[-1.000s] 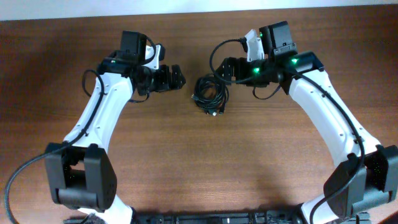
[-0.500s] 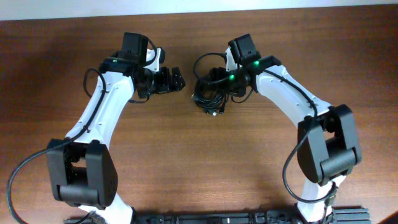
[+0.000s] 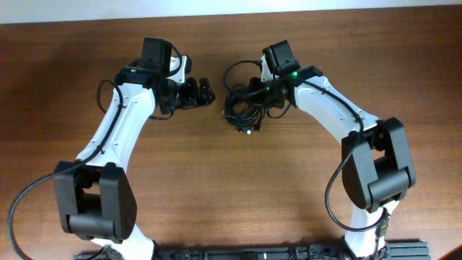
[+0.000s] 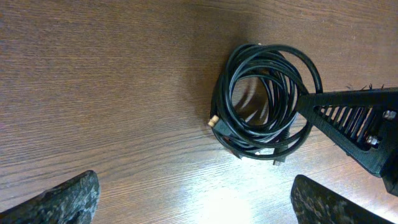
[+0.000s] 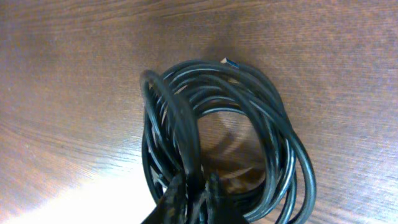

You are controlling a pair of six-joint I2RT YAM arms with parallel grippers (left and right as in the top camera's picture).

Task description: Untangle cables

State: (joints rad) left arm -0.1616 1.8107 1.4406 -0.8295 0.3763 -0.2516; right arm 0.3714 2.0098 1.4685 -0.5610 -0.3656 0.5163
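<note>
A bundle of black cables (image 3: 242,114) lies coiled on the wooden table, toward the far side. My right gripper (image 3: 252,92) is at the coil's far right edge, shut on a few strands. In the right wrist view, the pinched strands (image 5: 178,118) rise in a loop from the cables (image 5: 278,127) into the right gripper (image 5: 194,190). My left gripper (image 3: 206,92) hovers a short way left of the coil, open and holding nothing. The left wrist view shows the cables (image 4: 225,119), a brass-tipped plug at their left edge, and the left gripper (image 4: 193,196) spread wide.
One black ribbed finger of the right gripper (image 4: 351,121) reaches into the left wrist view from the right and touches the coil. The brown wooden table (image 3: 231,188) ends at a pale wall strip (image 3: 404,6) along the far edge.
The right arm swung left onto the coil, and its jaws closed on a few cable strands. The left arm has stayed in place, open.
</note>
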